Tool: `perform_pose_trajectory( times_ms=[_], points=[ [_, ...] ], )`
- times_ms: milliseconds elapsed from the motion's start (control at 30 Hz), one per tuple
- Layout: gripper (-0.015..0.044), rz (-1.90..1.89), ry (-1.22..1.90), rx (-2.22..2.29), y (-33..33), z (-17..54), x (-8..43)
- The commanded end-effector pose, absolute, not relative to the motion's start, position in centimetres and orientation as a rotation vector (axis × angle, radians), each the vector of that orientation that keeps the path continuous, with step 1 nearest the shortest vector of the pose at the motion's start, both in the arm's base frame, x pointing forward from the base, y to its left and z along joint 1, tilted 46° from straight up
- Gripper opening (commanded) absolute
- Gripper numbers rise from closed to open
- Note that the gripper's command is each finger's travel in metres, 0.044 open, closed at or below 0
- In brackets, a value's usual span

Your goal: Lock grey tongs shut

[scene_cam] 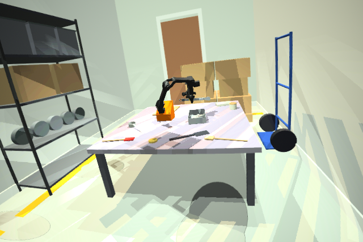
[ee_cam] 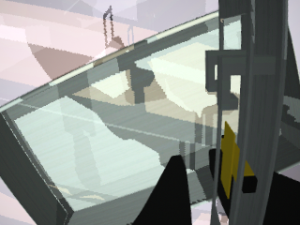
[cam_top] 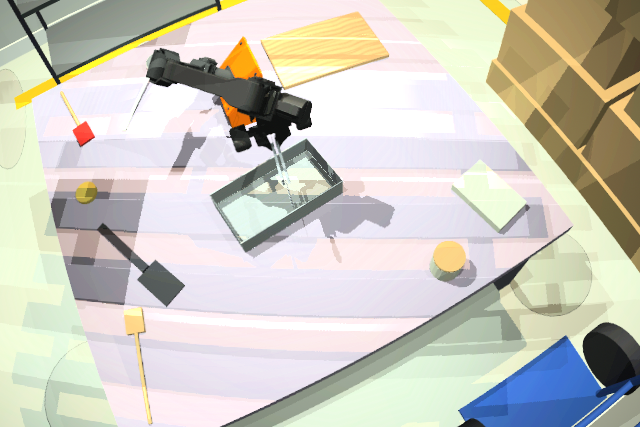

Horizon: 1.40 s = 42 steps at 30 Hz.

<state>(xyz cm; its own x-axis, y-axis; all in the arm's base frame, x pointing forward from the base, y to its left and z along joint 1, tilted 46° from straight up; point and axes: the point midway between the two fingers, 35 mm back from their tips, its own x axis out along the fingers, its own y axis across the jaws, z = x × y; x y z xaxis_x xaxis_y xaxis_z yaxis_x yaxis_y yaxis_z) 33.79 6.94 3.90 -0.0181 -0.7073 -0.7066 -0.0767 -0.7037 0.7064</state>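
My gripper (cam_top: pixel 274 140) (scene_cam: pixel 191 100) (ee_cam: pixel 195 161) is shut on the grey tongs (cam_top: pixel 282 170) (scene_cam: pixel 202 98) (ee_cam: pixel 269 103) and holds them above the roasting tin (cam_top: pixel 310 209) (scene_cam: pixel 197 121) (ee_cam: pixel 25 178). The tongs look about level in the exterior view, and their two arms are close together. A yellow piece shows between the arms in the wrist view. Whether the hinge lock has caught cannot be told. The roasting tin stands on the table below. The wooden board (cam_top: pixel 323 47) lies flat at the back, beyond the arm's orange base, with nothing on it.
The orange base (cam_top: pixel 241 58) (scene_cam: pixel 165 115) stands beside the board. A pale slab (cam_top: pixel 488 200) and a round jar (cam_top: pixel 448 259) are at the right. A red-headed spatula (cam_top: pixel 83 133), a yellow disc (cam_top: pixel 86 192), a dark turner (cam_top: pixel 161 281) and a wooden spatula (cam_top: pixel 134 321) lie at the left.
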Motion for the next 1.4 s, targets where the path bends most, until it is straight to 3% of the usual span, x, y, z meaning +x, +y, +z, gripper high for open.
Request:
perform_pose_trajectory(
  times_ms=[0, 233, 633, 1367],
  points=[
    [-0.0150, -1.786, -0.828, 1.787, 6.9, 3.9, 33.7],
    [-0.0150, -1.787, -0.795, 1.762, 7.4, 3.3, 33.5],
    [-0.0150, -1.810, -0.469, 1.597, 15.0, -2.2, 31.4],
    [-0.0150, -1.750, 0.031, 1.205, 25.4, -12.8, 22.0]
  ],
)
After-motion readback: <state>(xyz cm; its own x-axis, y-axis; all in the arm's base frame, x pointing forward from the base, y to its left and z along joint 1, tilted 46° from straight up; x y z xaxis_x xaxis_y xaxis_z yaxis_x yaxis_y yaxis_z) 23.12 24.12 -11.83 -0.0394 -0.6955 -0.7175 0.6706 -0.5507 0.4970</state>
